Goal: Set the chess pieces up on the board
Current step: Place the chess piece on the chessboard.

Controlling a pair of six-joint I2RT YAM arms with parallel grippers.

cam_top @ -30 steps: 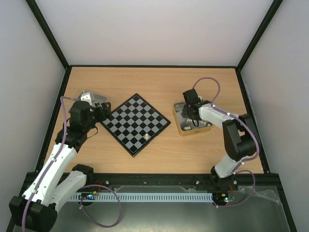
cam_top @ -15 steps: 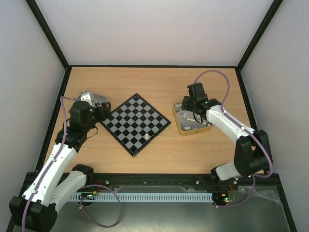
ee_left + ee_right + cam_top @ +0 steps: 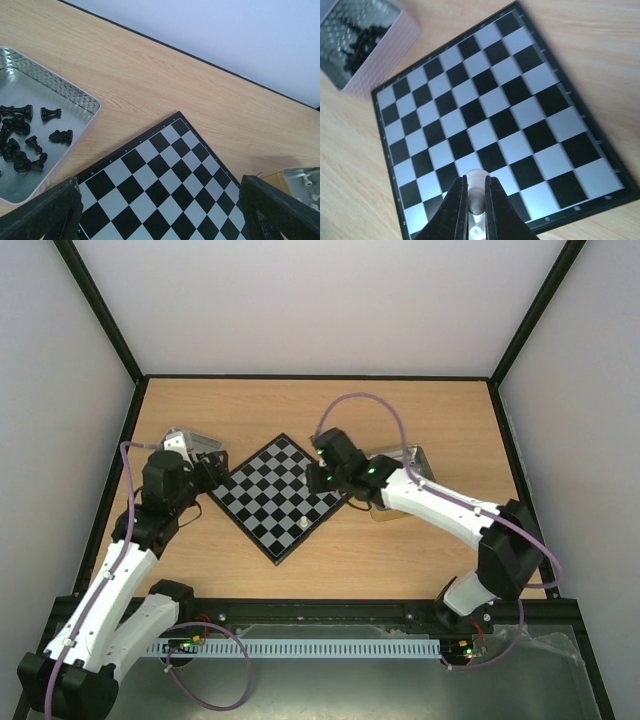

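Chess pieces: nearly all are off the board (image 3: 270, 502).

Board: flat on the table (image 3: 400, 405), mid-table, turned corner-on to the arm bases. The top view shows one set white piece (image 3: 303, 524) standing on a square by the near right edge. The other squares in view are bare.

Right tool (image 3: 476, 186): the jaws are closed tight on a held white piece (image 3: 476, 176). Its rounded head shows between the two fingers (image 3: 457, 210). The right wrist view puts it over a light square near one edge of the board. I cannot tell whether the piece touches the surface. In the top view the tool sits over the board's right corner, with the arm reaching in from the right.

Left tool (image 3: 160, 205): the jaws are spread wide with nothing between them. In the top view it sits at the board's left corner, between the board and the left tray (image 3: 75, 95).

Left tray: metal with a diamond-pattern side wall, on the table just left of the board. It holds black pieces (image 3: 20, 135), most of them lying on their sides in a loose cluster.

Right tray (image 3: 420, 457): on the table right of the board, partly hidden by the right arm. The left wrist view shows a few tray white pieces (image 3: 311, 182) at its corner, too small to identify.
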